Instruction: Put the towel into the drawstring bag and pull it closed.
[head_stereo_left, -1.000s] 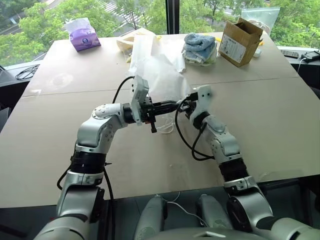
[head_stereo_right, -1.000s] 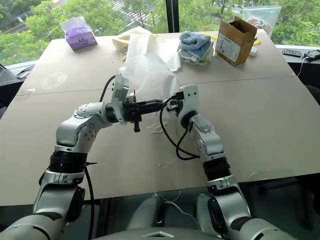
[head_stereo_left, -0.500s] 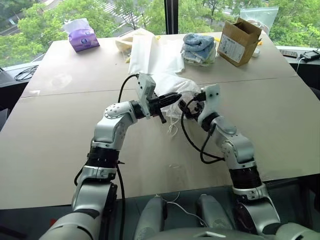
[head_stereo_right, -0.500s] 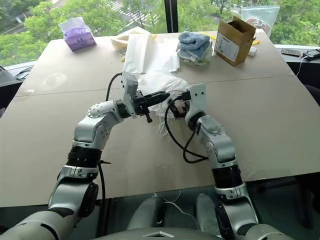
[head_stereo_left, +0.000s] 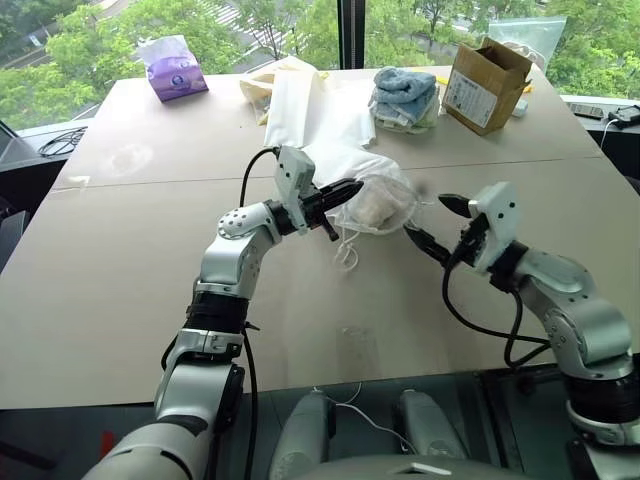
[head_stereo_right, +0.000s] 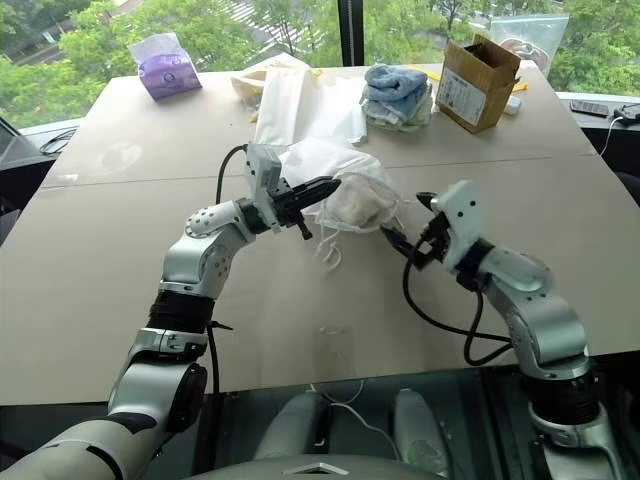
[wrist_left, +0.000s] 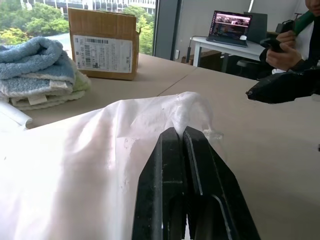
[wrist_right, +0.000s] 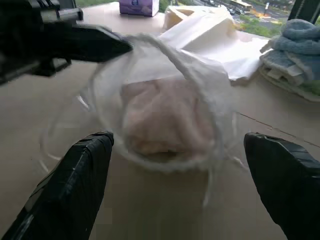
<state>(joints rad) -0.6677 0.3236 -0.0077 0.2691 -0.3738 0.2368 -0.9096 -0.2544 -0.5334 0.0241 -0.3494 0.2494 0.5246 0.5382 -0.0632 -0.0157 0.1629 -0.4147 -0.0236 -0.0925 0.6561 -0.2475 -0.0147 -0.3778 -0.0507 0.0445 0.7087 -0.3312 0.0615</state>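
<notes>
Left eye view: bench (head_stereo_left: 120, 300) back edge carries tissue pack (head_stereo_left: 173, 72), flat white sheet (head_stereo_left: 310, 105), towel stack (head_stereo_left: 404, 95), carton (head_stereo_left: 485, 85) | bag (head_stereo_left: 375, 200) mid-bench, towel (head_stereo_left: 375, 207) inside | left jaws (head_stereo_left: 345, 188) pinched on bag's gathered edge | right jaws (head_stereo_left: 432, 222) wide, empty, just beside bag.

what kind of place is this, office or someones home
Most likely an office or lab on an upper floor. A wide work table stands by big windows over treetops, and the left wrist view shows a desk with an open laptop where a person sits.
</notes>
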